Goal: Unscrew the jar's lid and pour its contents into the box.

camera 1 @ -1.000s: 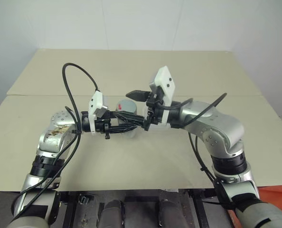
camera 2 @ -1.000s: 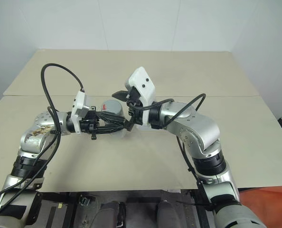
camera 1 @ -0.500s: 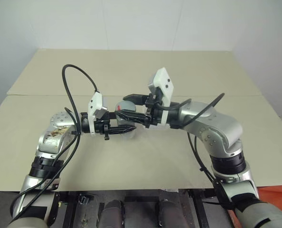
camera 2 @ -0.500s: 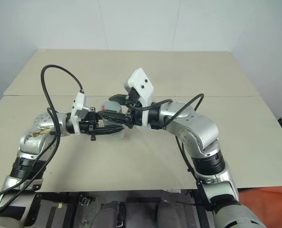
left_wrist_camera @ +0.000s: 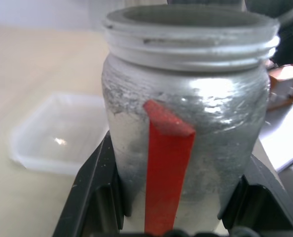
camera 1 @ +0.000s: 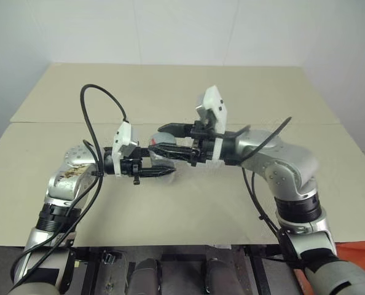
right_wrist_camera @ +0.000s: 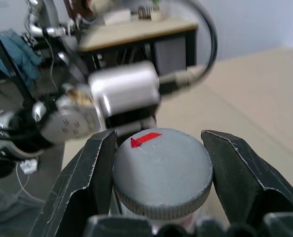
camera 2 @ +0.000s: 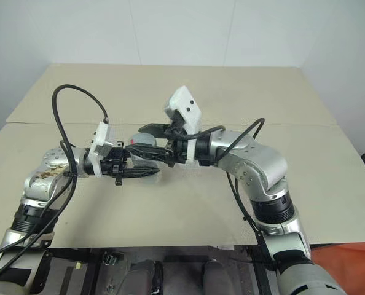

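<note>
Silvery, red-striped jar [left_wrist_camera: 186,148] sits clamped in left fingers [left_wrist_camera: 94,197]; right fingers [right_wrist_camera: 94,173] pinch its grey lid [right_wrist_camera: 162,170].

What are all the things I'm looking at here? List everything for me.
table: one, beige, under everything
box: one, clear whitish, on the table beyond the jar
jar: one, silvery with a red strip, mouth open, upright between the left fingers
lid: one, grey with a red mark, between the right fingers, just over the jar
left gripper: one, black fingers, shut on the jar
right gripper: one, black fingers, shut on the lid
</note>
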{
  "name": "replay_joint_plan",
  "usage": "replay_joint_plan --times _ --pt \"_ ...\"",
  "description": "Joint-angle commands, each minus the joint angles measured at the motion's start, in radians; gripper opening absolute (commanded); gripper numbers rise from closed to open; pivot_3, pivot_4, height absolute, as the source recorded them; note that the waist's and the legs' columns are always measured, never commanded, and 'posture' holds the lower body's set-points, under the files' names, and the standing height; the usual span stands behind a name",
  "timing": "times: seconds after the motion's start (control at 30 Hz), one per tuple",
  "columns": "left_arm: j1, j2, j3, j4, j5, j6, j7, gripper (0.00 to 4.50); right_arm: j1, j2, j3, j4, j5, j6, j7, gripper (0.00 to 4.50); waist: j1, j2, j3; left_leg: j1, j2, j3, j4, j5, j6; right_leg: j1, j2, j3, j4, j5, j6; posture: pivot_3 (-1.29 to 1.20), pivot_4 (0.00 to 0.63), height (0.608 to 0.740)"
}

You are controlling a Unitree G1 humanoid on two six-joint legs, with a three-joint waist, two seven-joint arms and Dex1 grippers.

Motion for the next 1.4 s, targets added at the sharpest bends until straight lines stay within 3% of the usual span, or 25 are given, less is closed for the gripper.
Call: replay_joint_plan --times 0.03,0.27,0.4,0.7,0.93,1.13,1.4 --pt "-0.008 0.022 -0.004 -0.021 -0.034 0.008 -0.073 1.98 -0.019 -0.019 -0.034 -0.031 0.029 -0.046 0.057 2.72 0.0 0.0 0.0 0.0 0.0 0.0 0.0 0.0 0.0 0.0 0.0 0.0 0.0 0.0 0.0 0.0 0.15 0.74" --pt "-0.027 0.021 -0.001 0.015 -0.003 -0.028 -0.066 1.98 -0.034 -0.074 -0.062 0.026 -0.041 -0.102 0.058 2.72 0.0 0.0 0.0 0.0 0.0 0.0 0.0 0.0 0.0 0.0 0.0 0.0 0.0 0.0 0.0 0.0 0.15 0.74" --pt "-0.028 0.018 0.041 0.026 0.012 -0.057 0.01 1.98 0.022 -0.121 -0.087 0.07 -0.174 -0.125 -0.082 2.72 0.002 0.0 0.0 0.0 0.0 0.0 0.0 0.0 0.0 0.0 0.0 0.0 0.0 0.0 0.0 0.0 0.15 0.74" --pt "-0.012 0.008 0.105 -0.007 -0.001 -0.05 0.116 1.98 0.244 -0.096 -0.205 0.057 -0.315 -0.144 -0.353 2.72 0.002 0.0 0.0 -0.001 0.0 0.001 0.0 0.0 0.0 0.0 0.0 0.0 0.0 0.0 0.0 0.0 0.15 0.74" --pt "-0.03 -0.05 0.104 -0.008 0.013 -0.035 0.226 1.98 0.314 -0.037 -0.168 0.316 -0.47 -0.265 -0.466 2.72 -0.003 0.0 0.0 0.0 -0.001 0.002 0.0 0.0 0.0 0.0 0.0 0.001 -0.001 0.0 0.0 0.0 0.15 0.74" --pt "-0.035 -0.065 0.092 -0.015 0.021 -0.036 0.258 1.98 0.273 0.023 -0.155 0.498 -0.53 -0.371 -0.484 4.48 -0.008 0.0 0.0 0.0 0.0 0.002 -0.001 0.0 0.0 -0.001 0.0 0.002 -0.001 0.0 0.0 0.0 0.15 0.74" --pt "-0.02 -0.052 0.098 -0.022 0.028 -0.044 0.277 1.98 0.265 0.0 -0.162 0.456 -0.546 -0.332 -0.459 4.48 -0.001 0.0 0.0 0.0 0.0 0.002 -0.001 0.0 0.0 0.0 0.0 0.002 -0.001 0.0 0.0 0.0 0.15 0.74"
